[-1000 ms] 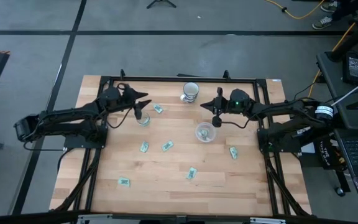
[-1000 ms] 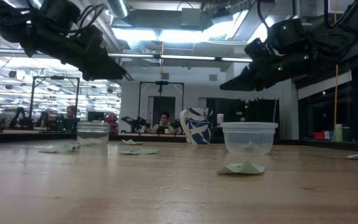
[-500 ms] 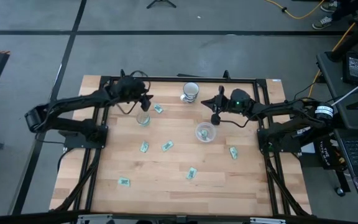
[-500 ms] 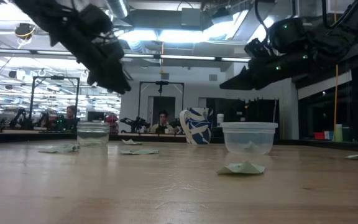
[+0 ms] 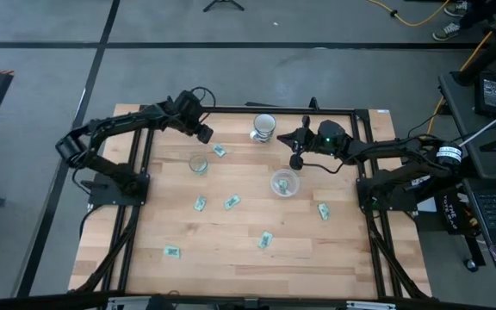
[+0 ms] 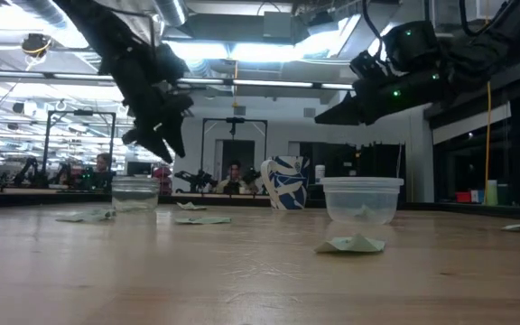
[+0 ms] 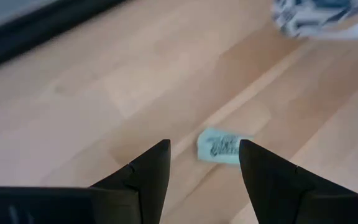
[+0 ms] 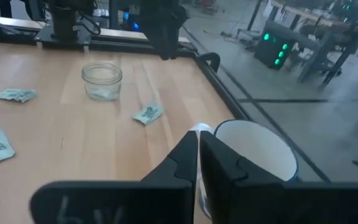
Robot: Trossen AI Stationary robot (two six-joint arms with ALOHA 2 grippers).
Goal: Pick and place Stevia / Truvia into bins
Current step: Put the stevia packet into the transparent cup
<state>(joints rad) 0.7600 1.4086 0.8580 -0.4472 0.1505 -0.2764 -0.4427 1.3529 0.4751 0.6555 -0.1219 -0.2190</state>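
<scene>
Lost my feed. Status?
Left tool open above packet. Right tool nearly shut, empty, by patterned mug. Wider cup holds one packet. Nothing blocking.

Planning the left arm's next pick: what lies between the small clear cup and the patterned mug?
In the high view, one Stevia packet lies on the table between the small clear cup and the patterned mug.

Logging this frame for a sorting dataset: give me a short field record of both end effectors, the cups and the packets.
left end effector: open, above a packet near the table's back edge
right end effector: nearly shut, beside the patterned cup
wide clear cup: one packet inside
small clear cup: contents unclear
loose packets: six on the table
</scene>
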